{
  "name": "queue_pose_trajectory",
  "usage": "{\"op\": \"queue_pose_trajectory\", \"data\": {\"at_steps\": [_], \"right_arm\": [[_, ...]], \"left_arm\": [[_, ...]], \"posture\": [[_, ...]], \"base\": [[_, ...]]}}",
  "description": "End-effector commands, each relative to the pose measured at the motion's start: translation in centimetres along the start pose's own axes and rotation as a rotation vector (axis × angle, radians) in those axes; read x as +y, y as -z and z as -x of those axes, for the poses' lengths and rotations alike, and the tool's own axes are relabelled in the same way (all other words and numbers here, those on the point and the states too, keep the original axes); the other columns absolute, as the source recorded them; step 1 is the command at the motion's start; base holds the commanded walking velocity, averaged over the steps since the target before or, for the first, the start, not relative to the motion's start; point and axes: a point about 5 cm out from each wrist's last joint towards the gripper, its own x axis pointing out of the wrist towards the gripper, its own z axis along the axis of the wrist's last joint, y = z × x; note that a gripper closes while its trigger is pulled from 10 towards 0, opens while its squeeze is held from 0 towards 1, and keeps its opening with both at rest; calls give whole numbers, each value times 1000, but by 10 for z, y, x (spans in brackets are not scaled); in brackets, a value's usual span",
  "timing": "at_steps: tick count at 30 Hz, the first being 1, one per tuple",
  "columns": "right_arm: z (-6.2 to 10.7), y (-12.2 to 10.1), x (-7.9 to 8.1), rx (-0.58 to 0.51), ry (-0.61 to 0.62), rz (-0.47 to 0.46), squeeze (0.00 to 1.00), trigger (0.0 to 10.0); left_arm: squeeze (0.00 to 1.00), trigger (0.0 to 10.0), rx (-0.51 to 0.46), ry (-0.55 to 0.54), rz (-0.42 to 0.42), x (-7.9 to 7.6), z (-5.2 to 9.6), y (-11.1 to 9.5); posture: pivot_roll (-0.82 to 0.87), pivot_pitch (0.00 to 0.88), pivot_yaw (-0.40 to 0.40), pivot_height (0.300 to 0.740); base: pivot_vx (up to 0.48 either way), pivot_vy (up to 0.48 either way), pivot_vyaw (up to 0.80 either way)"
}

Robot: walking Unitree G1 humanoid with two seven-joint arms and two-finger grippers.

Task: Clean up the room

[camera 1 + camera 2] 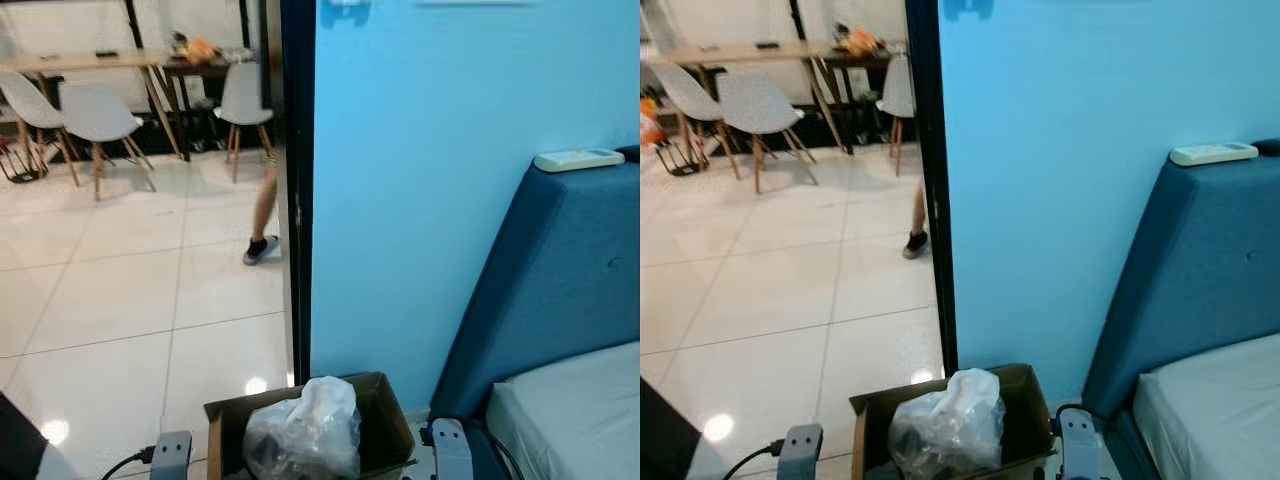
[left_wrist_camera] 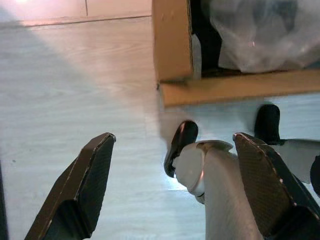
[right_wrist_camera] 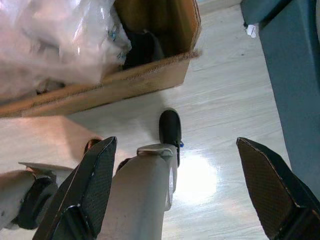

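Box point(image 1: 385, 430) cardboard, clear bag point(image 1: 305, 428) inside | no readable writing | both grippers' fingers point(image 2: 82, 190) spread, empty

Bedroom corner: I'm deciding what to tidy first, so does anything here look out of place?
Two things. A white remote lies on top of the blue headboard, near its edge, an odd perch for it. A cardboard box stuffed with a crumpled clear plastic bag sits on the floor by the doorway.
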Motion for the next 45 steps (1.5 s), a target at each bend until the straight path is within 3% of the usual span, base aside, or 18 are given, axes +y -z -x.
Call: {"op": "queue_pose_trajectory", "data": {"at_steps": [1, 18, 39, 45], "right_arm": [[0, 0, -1, 10, 7, 8, 0, 10000], [1, 5, -3, 28, 13, 14, 0, 10000], [1, 10, -5, 46, 34, -51, 0, 10000], [2, 11, -6, 48, 36, -67, 0, 10000]], "left_arm": [[0, 10000, 7, 8, -20, -4, 0, 0], [0, 10000, 10, 10, -28, -4, 0, 1], [0, 10000, 0, 24, -21, -7, -1, -2], [0, 10000, -44, 49, -18, -13, -2, -13]], "posture": [[35, 0, -53, 740], [35, 0, -57, 740], [30, 0, -43, 740], [32, 0, -43, 740]], "base": [[-382, 0, 0], [-386, 0, 0], [-386, 0, -714], [-63, 0, -706]]}}
